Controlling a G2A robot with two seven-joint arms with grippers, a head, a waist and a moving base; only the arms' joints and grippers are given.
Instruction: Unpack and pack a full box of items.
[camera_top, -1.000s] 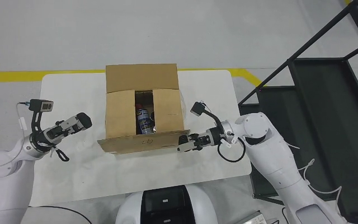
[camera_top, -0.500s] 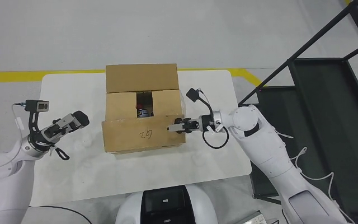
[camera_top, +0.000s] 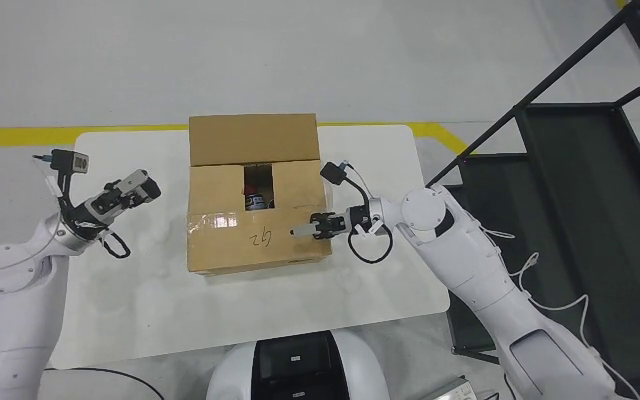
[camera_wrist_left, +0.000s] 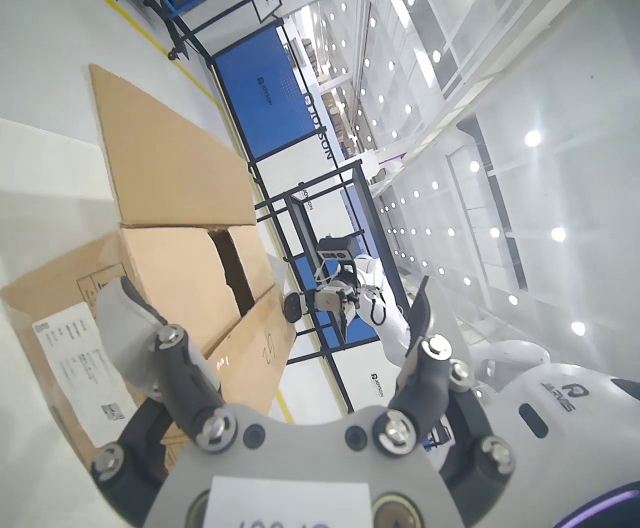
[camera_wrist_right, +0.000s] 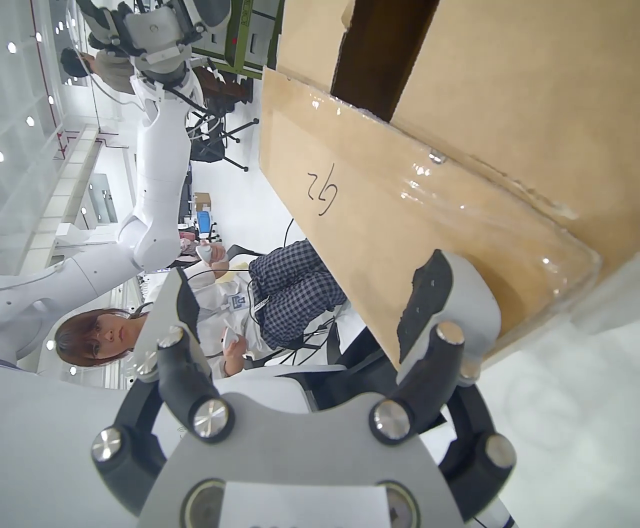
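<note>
Matt brown cardboard box (camera_top: 255, 240) — glossy clear tape (camera_wrist_right: 500, 195) along one flap edge. White paper label (camera_wrist_left: 75, 365) on its side. Smooth white tabletop (camera_top: 380, 290).

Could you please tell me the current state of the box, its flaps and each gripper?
box: partly closed, items visible through a gap.
far flap: open, laid back.
side flaps: folded in, gap between them.
near flap: folded over the top.
left gripper: open, empty, apart from the box.
right gripper: open, at the near flap.
</note>
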